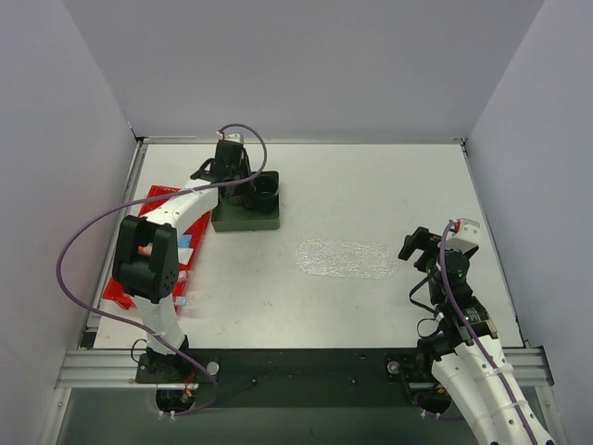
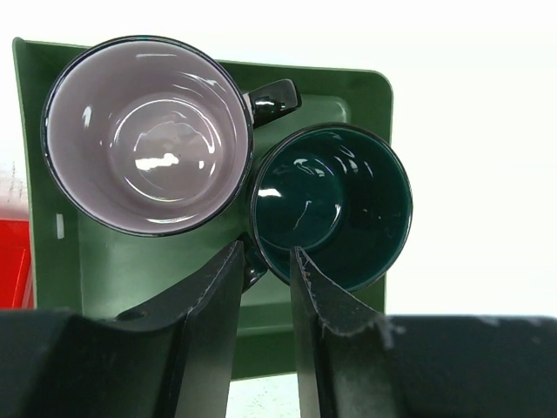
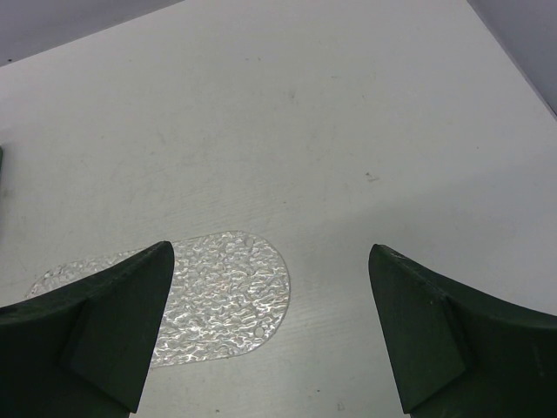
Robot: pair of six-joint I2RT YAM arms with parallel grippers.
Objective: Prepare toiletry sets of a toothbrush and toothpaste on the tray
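Right arm idle by the tray, left arm out over the mugs

Nearest us, the right gripper [image 3: 270, 252] hangs with its jaws spread wide, holding nothing, just short of the right end of the tray [image 3: 218, 287]. The tray lies flat in the middle of the white table [image 1: 371, 185]. Off to the left, the red bin [image 1: 157, 197] sits at the table's edge, partly under the left arm. In it we see light-blue pieces that we take for the toothpaste [image 1: 185, 243]; any toothbrush is too thin to make out. Farthest away, the left gripper [image 2: 265, 254] is over the dark green box [image 2: 113, 270]. Its fingers are narrowly parted astride the near rim of the dark green mug [image 2: 335, 205], beside the pale-lined mug [image 2: 148, 135]. We cannot tell whether they clamp it.
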